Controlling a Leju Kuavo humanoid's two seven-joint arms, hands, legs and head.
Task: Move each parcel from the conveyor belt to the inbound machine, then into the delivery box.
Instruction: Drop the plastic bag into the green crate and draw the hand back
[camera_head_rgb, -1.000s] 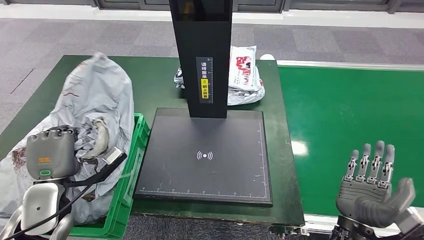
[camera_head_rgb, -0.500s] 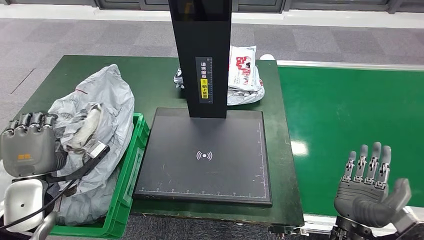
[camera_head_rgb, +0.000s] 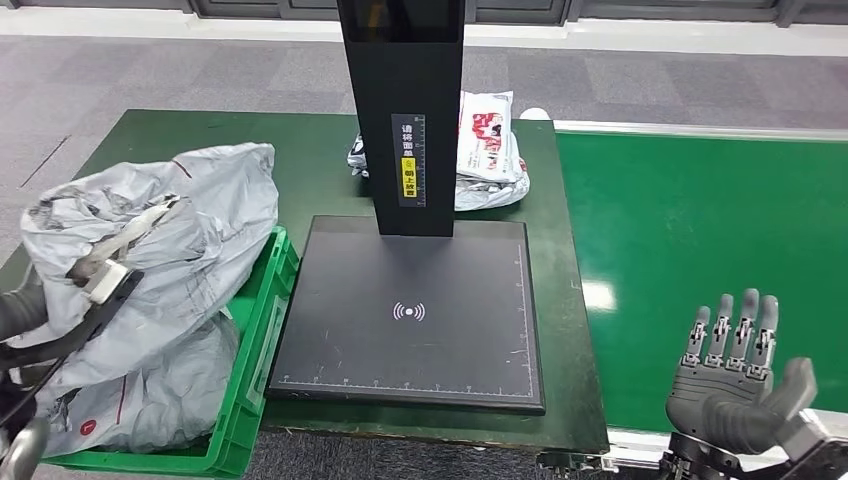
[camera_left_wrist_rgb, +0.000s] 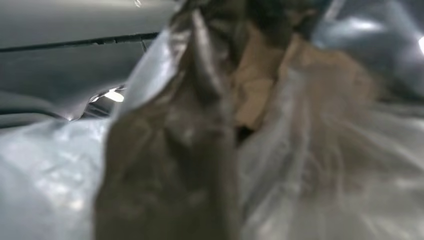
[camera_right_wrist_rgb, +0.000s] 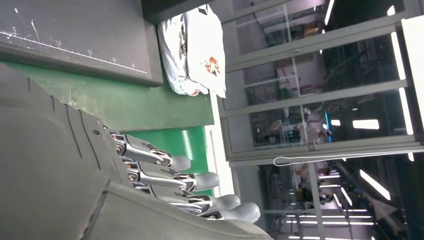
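A large crumpled grey parcel bag (camera_head_rgb: 170, 260) lies across the green delivery box (camera_head_rgb: 256, 345) at the left, on top of other grey bags (camera_head_rgb: 150, 400). Only a grey sliver of my left hand (camera_head_rgb: 14, 312) shows at the picture's left edge, behind the bag, with its cable over the plastic. The left wrist view is filled by blurred grey plastic (camera_left_wrist_rgb: 210, 150), so the fingers are hidden. My right hand (camera_head_rgb: 735, 375) is held up by the conveyor belt (camera_head_rgb: 710, 250), fingers (camera_right_wrist_rgb: 190, 180) spread and holding nothing. The inbound machine's black plate (camera_head_rgb: 410, 312) carries no parcel.
The machine's black post (camera_head_rgb: 402, 110) rises behind the plate. A white and red parcel (camera_head_rgb: 487, 145) lies on grey bags behind the post, also seen as the white parcel (camera_right_wrist_rgb: 197, 47) in the right wrist view. Grey carpet lies beyond the table.
My left hand has swung left, from over the box almost out of the picture. The grey bag has spread out and been drawn left with the hand. The right hand barely moved.
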